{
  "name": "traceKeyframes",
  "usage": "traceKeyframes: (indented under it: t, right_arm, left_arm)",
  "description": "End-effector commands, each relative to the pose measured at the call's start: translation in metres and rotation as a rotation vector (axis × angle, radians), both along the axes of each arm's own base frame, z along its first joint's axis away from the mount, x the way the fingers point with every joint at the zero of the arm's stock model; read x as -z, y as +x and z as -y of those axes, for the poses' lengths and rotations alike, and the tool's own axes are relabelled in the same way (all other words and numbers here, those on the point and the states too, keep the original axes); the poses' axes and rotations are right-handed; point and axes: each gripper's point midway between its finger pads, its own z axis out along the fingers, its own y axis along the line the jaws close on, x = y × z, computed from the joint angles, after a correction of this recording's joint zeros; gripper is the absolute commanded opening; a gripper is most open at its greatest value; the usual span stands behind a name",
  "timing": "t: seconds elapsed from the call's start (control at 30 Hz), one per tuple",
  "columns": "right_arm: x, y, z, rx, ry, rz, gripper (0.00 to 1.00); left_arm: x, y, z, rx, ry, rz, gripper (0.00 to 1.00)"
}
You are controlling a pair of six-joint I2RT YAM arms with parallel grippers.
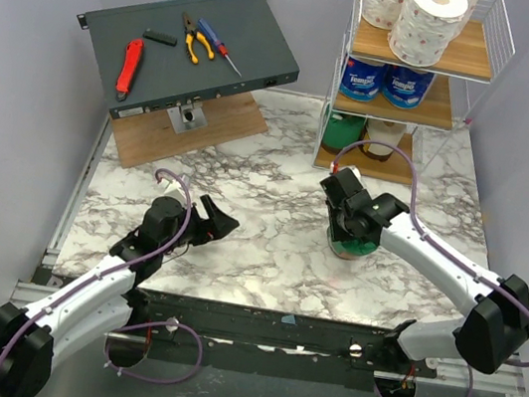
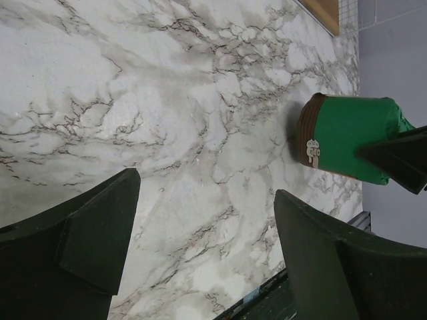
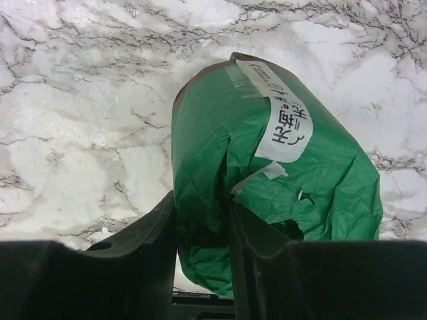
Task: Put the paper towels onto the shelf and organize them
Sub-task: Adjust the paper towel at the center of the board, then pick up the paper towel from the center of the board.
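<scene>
- The right gripper (image 3: pixel 202 203) sits on top of the green-wrapped paper towel roll (image 3: pixel 280 200), jaws nearly together, pinching the crumpled wrapper at its upper end.
- That roll looks to be standing upright on the white marble-patterned table (image 1: pixel 246 186), brown end down, directly under the right arm. Whether it has cleared the surface, I cannot tell.
- The tall white wire shelf with light-brown wooden boards (image 1: pixel 466 49) lies just beyond the roll, on the far right.
- The left gripper (image 2: pixel 207 187) has its jaws wide apart and holds nothing, well apart to the left.
- On the shelf: white pink-speckled rolls (image 1: pixel 423 22) on the top tier, blue-and-white wrapped rolls (image 1: pixel 384 81) in the middle, and a second green roll (image 1: pixel 344 131) beside a cream-and-brown roll (image 1: pixel 385 137) at the bottom.
</scene>
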Motion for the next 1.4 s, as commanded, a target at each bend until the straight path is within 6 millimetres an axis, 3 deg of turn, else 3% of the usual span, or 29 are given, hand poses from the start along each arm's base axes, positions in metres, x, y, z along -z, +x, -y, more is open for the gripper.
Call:
traceKeyframes:
  t: [0.0, 0.23, 0.33, 0.47, 0.57, 0.7, 0.97, 1.37]
  right_arm:
    - [0.001, 0.0, -0.003, -0.001, 0.009, 0.002, 0.37]
    - [-0.022, 0.001, -0.001, 0.063, 0.062, 0.057, 0.7]
    - [-0.051, 0.007, 0.007, 0.155, 0.12, 0.17, 0.76]
    - [-0.1, 0.014, 0.038, 0.345, 0.239, 0.397, 0.82]
    - [-0.112, 0.012, 0.056, 0.429, 0.35, 0.466, 0.85]
    - [-0.088, 0.012, 0.075, 0.525, 0.433, 0.413, 0.85]
    - [-0.032, 0.015, 0.076, 0.613, 0.706, 0.266, 0.77]
    - [-0.015, 0.013, 0.059, 0.536, 0.767, 0.198, 0.69]
  left_arm:
    - [0.002, -0.004, 0.006, 0.034, -0.021, 0.0, 0.84]
    - [0.004, -0.005, 0.006, 0.037, -0.022, -0.003, 0.84]
    - [0.003, -0.005, 0.008, 0.042, -0.025, -0.002, 0.84]
    - [0.004, -0.005, 0.008, 0.042, -0.025, -0.001, 0.84]
    - [0.004, -0.005, 0.009, 0.046, -0.029, -0.001, 0.84]
    - [0.005, -0.005, 0.012, 0.061, -0.038, -0.006, 0.84]
    - [0.007, -0.01, 0.014, 0.084, -0.049, -0.01, 0.84]
    - [0.012, -0.013, 0.015, 0.093, -0.048, -0.013, 0.84]
